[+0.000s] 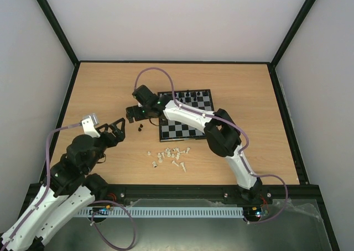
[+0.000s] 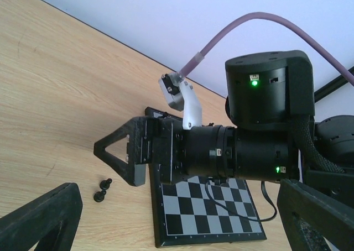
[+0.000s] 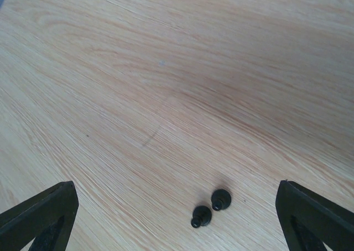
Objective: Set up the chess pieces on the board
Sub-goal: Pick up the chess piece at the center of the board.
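Board (image 1: pixel 185 130) lies flat on the wooden table (image 1: pixel 249 146), right of centre, slightly turned. A few black pieces (image 1: pixel 191 96) stand on its far rows; exact squares are too small to tell. The rest of the visible squares are bare, partly hidden under the right arm.

White pieces (image 1: pixel 168 155) are scattered loose on the table, near side of the board and off it, most lying down.

Two black pawns (image 3: pixel 220 199) sit on the table just left of the board's near-left corner, almost touching each other, off the board.

Right gripper (image 1: pixel 130 114) reaches across the board to the left and hovers over the table. Fingers are spread wide and hold nothing. The wrist view shows the two pawns on the table between the fingers, closer to the right one, touching neither.

Left gripper (image 1: pixel 116 130) sits left of the pawns, pointing at the right gripper. Fingers are also wide apart, with nothing in them.
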`<action>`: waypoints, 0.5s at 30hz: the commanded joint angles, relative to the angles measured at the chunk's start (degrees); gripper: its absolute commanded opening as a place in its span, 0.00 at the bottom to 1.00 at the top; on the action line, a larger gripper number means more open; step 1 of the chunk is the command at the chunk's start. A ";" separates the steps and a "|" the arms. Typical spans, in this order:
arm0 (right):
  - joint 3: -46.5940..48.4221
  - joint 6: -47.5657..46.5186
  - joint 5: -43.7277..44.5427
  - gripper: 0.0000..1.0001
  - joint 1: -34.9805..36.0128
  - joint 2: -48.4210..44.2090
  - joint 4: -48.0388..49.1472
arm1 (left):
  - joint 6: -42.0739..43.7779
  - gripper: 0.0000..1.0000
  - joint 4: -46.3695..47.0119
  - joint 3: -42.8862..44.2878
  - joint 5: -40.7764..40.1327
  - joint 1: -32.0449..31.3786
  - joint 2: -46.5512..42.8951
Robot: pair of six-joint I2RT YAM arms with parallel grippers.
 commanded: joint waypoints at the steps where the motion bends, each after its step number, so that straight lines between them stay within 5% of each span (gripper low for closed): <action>1: 4.26 -0.61 -1.14 0.99 0.25 3.32 -3.98 | 0.74 1.00 0.61 0.69 0.18 0.17 -0.73; 10: 7.56 -0.08 1.87 0.84 0.68 6.54 -6.98 | 0.55 0.99 -0.27 0.92 -0.66 0.17 -2.20; 15: 10.30 -0.08 3.33 0.64 1.25 8.90 -9.30 | 0.50 0.99 -0.35 0.98 -0.93 0.17 -2.81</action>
